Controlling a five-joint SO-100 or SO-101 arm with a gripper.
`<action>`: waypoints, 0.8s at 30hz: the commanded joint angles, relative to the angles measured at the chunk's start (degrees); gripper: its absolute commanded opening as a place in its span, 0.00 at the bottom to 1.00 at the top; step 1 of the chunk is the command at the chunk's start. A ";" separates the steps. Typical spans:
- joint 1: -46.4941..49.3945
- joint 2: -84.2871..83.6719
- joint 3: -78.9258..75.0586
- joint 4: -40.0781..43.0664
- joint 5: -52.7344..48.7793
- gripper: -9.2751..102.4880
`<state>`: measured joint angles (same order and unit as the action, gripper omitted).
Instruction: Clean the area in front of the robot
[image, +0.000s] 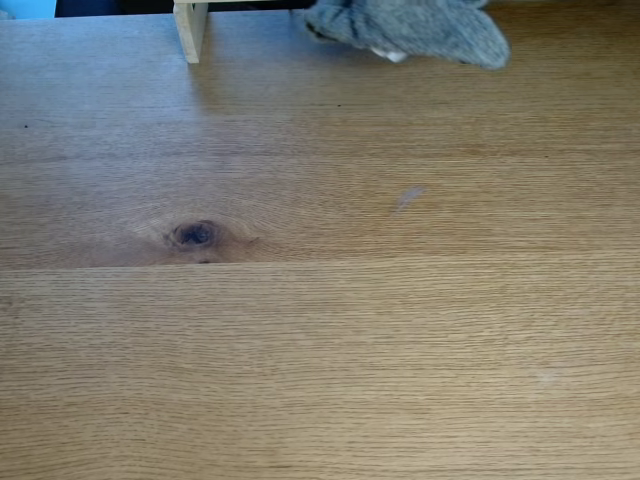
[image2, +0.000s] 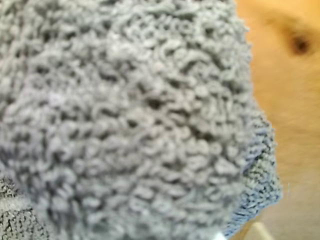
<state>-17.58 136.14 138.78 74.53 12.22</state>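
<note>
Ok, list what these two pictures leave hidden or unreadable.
- Gripper: not visible in either view. In the wrist view the grey cloth fills the picture, so open or shut cannot be told.
- Arm: none shows in the fixed view; the cloth is cut by the top edge.
- Wooden post: top cut off by the fixed view's upper edge.
- Tabletop in the wrist view: a blurred strip, with a dark knot out of focus.

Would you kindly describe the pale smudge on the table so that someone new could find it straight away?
In the fixed view, start from the broad oak tabletop and find the dark oval knot left of centre. Look right and slightly up, below the grey cloth at the top edge: the smudge is a short, slanted, pale streak. Unlike the knot, it is light, thin and faint against the grain.
</note>
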 joint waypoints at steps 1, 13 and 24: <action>-8.53 -9.23 -2.20 -4.39 6.06 0.08; -13.80 -54.23 -3.25 -57.13 1.76 0.08; -9.14 -83.94 -7.91 -98.53 -13.36 0.08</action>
<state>-30.59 57.04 137.37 -16.70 1.76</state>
